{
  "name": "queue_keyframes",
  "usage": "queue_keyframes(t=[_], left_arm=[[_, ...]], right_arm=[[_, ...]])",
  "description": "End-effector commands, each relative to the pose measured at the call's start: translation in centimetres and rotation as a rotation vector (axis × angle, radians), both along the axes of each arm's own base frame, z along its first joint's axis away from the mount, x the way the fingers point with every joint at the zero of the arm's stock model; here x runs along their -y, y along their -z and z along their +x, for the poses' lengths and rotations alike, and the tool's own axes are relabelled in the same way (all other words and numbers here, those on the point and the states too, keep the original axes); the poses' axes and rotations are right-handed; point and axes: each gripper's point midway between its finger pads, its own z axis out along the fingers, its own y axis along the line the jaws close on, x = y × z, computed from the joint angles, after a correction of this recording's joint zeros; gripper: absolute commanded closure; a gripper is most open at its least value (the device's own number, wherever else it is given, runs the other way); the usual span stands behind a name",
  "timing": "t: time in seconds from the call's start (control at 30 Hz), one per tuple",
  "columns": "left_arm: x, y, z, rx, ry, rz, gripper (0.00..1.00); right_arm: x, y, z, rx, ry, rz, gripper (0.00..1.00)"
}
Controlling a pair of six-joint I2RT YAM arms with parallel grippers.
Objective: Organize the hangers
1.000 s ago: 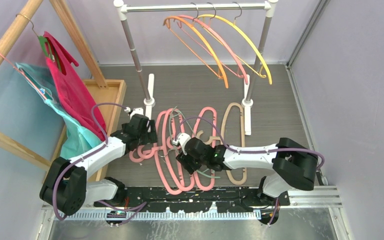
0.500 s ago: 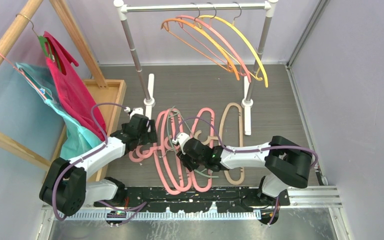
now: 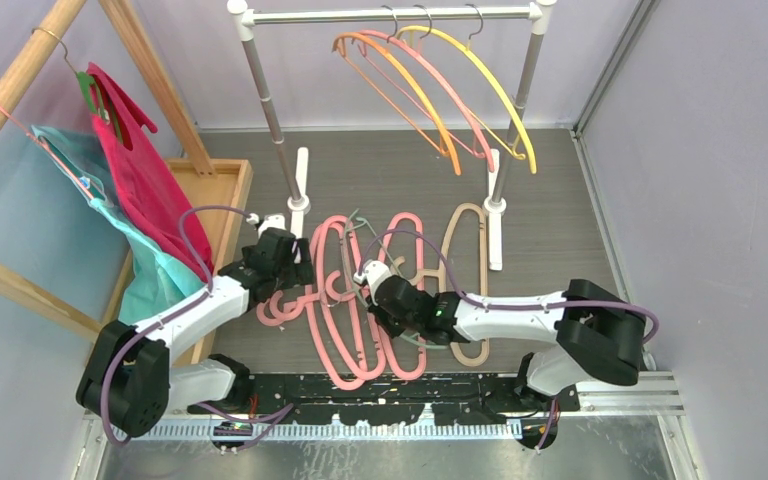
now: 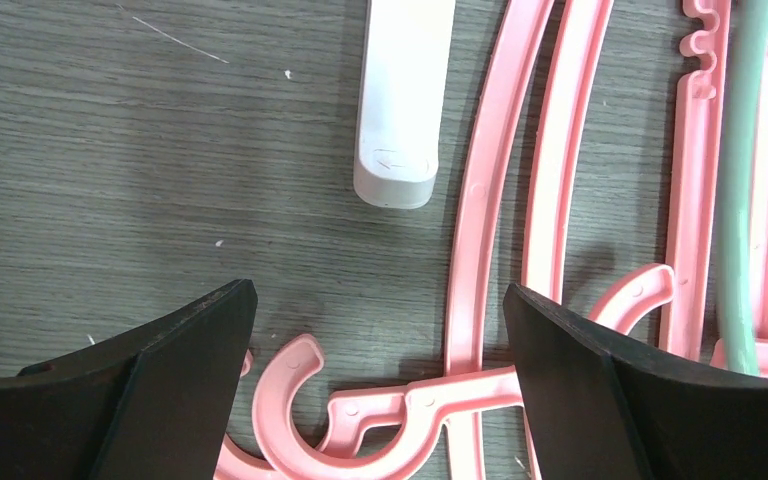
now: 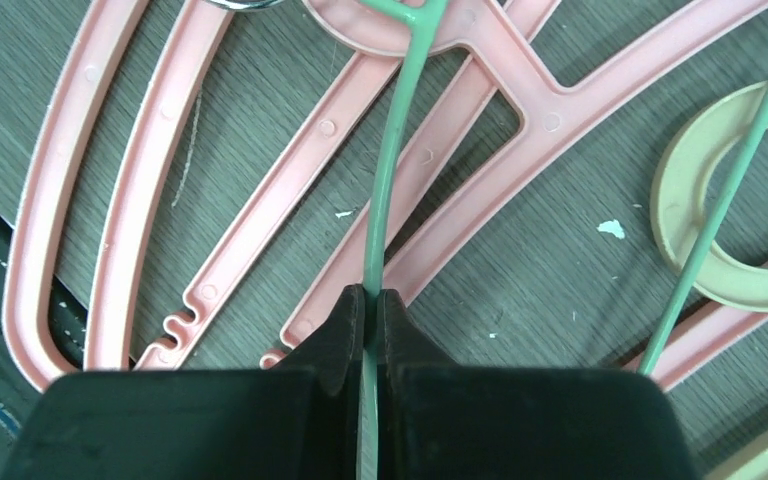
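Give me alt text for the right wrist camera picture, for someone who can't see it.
The right hand is shut on a thin green hanger, seen from just above. Beneath lie thick pink hangers and a beige hanger hook on a grey wood-grain table.

Left hand (image 4: 379, 292) apparently low, jaws wide apart, right hand (image 5: 371, 300) pinched on thin green hanger (image 5: 388, 170)

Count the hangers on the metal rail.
3, all toward the rail's right end: an orange hanger leftmost, a pink hanger in the middle, a yellow hanger rightmost. They overlap, so another could hide.
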Motion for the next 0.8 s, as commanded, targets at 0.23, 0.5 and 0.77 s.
queue_keyframes(t=[0.23, 0.5, 0.77], left_arm=[[-0.9, -1.6, 0.1, 0.074, -0.06, -0.008, 0.02], [-2.1, -2.0, -0.3, 0.086, -0.134, 0.008, 0.02], [-2.1, -1.8, -0.3, 0.081, -0.141, 0.008, 0.02]], right_arm=[[0.6, -9.4, 3.6, 0.162, 0.164, 0.211, 0.99], [0.3, -19.0, 7.1, 0.232, 0.245, 0.51, 0.99], [-5.5, -27.1, 7.9, 0.173, 0.072, 0.761, 0.99]])
